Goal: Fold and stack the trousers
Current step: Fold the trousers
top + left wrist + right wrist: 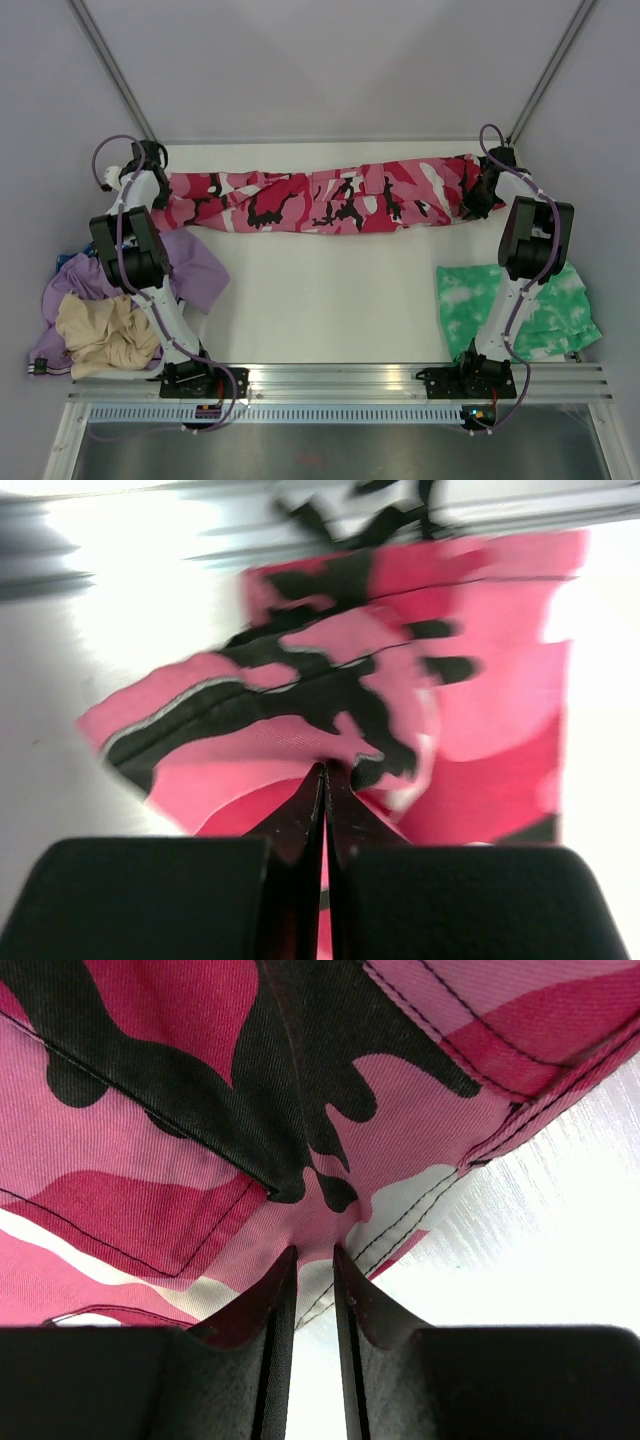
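Top external view: the trousers (320, 200) lie long, left gripper (323, 775) and right gripper (313, 1252) pinching their ends tight, not folded up yet.

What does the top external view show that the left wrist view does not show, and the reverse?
Only the top external view shows the whole trousers stretched across the far side of the table, the right arm at their other end, the lilac garment, the beige garment and the green-and-white garment. Only the left wrist view shows the left fingers pressed together on a fold of cloth. Both show the left end of the camouflage trousers.
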Motion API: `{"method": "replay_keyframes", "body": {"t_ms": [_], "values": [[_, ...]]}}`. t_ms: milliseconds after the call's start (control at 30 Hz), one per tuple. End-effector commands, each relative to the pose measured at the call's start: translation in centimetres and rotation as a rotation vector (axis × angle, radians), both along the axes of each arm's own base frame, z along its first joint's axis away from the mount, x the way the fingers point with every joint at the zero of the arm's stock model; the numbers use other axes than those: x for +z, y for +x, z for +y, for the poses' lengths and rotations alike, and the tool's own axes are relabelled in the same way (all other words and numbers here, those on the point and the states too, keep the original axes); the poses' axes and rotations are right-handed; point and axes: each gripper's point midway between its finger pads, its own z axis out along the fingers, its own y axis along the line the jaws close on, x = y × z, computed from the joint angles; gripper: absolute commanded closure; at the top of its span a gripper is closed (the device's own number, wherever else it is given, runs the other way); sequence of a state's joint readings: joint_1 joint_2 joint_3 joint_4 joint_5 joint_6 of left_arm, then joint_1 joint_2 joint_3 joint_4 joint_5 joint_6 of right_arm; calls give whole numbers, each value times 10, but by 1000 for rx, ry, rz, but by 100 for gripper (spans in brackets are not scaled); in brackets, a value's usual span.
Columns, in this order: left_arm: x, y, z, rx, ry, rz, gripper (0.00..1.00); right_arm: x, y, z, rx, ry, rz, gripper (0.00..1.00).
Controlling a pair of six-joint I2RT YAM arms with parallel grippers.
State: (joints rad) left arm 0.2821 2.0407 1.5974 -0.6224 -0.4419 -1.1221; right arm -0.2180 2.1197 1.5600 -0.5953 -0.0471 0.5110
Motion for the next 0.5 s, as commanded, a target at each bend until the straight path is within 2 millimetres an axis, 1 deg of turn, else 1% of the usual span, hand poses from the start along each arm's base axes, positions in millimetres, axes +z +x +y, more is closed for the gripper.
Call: {"method": "replay_keyframes", "body": {"t_ms": [0,33,100,133,233,333,400,433,467], "values": [[54,27,13,-47,74,-124,98,4,2,-1,-17,-7,-5,73],[56,30,13,-53,73,-130,98,3,1,0,-17,-6,-3,73],[51,31,10,-66,53,-113,98,2,0,-1,-17,-7,1,73],[50,28,9,-69,44,-91,95,2,-1,-1,-20,-11,3,73],[43,24,8,-72,35,-73,98,1,-1,-1,-18,-10,8,73],[46,26,10,-71,49,-81,98,-1,0,-1,-16,-7,13,73],[48,28,8,-91,39,-75,98,-1,1,-1,-14,-7,15,73],[51,28,8,-101,40,-69,96,0,2,-2,-15,-9,12,73],[47,22,4,-105,23,-41,84,0,1,-2,-18,-11,13,73]]}}
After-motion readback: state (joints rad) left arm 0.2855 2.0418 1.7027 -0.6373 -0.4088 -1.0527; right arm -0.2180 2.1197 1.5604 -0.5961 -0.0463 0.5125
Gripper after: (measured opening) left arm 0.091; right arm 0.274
